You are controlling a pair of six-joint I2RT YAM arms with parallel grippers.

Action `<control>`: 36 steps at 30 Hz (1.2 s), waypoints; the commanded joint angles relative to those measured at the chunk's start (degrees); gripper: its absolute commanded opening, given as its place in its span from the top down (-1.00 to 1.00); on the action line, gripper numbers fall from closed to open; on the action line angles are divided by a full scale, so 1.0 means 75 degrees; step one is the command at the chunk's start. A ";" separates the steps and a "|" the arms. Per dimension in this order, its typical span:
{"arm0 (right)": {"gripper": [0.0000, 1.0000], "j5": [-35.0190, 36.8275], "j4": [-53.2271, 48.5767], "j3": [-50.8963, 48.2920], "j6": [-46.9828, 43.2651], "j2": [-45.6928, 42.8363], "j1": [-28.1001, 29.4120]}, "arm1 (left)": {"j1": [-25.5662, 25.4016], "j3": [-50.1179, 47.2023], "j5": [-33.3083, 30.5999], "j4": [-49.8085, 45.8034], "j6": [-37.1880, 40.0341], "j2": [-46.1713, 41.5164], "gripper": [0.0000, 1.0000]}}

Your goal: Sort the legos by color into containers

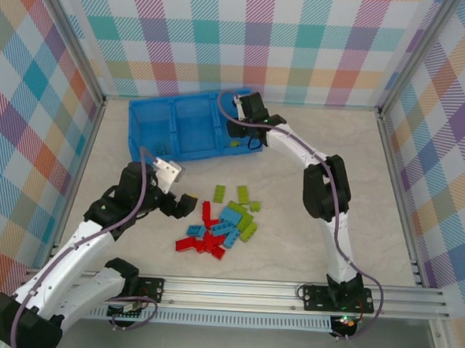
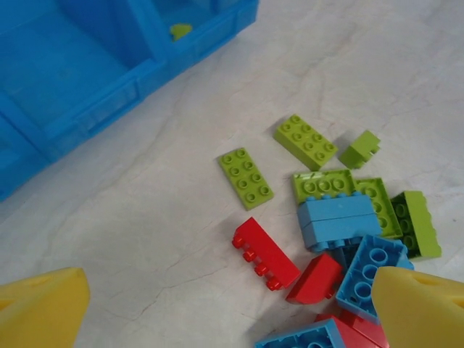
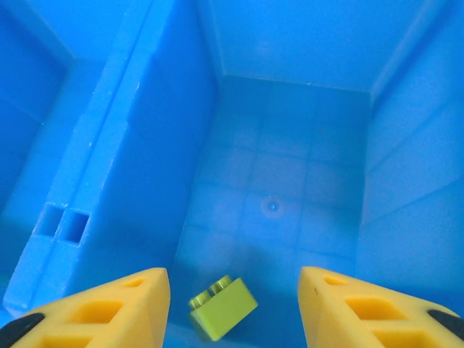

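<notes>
Barely started tbh: one lime green brick in the blue tray, right compartment, and one blue brick in the left. Left gripper and right gripper both have fingers apart, empty.

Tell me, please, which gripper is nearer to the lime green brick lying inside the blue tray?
Right. The right gripper hangs open directly over the lime green brick in its compartment; the left gripper is off beside the loose pile.

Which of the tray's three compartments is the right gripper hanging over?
The rightmost compartment. The open right gripper points down into it, and a single lime green brick lies on its floor, between the fingers in the wrist view.
</notes>
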 commanded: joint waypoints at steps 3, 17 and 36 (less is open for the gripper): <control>-0.03 -0.0257 -0.0157 -0.0762 -0.0050 -0.1339 0.0021 | -0.0054 0.0851 -0.0668 -0.0549 -0.1437 0.0570 -0.99; -0.66 -0.3496 -0.1233 -0.6306 0.1017 -0.6892 0.0808 | -0.1577 0.1245 -0.1276 -0.0708 -0.6530 0.2909 -0.60; -0.72 -0.2405 -0.1952 -0.7184 0.1086 -0.7399 0.2154 | -0.1870 0.1613 -0.1370 0.0157 -0.6408 0.6270 0.30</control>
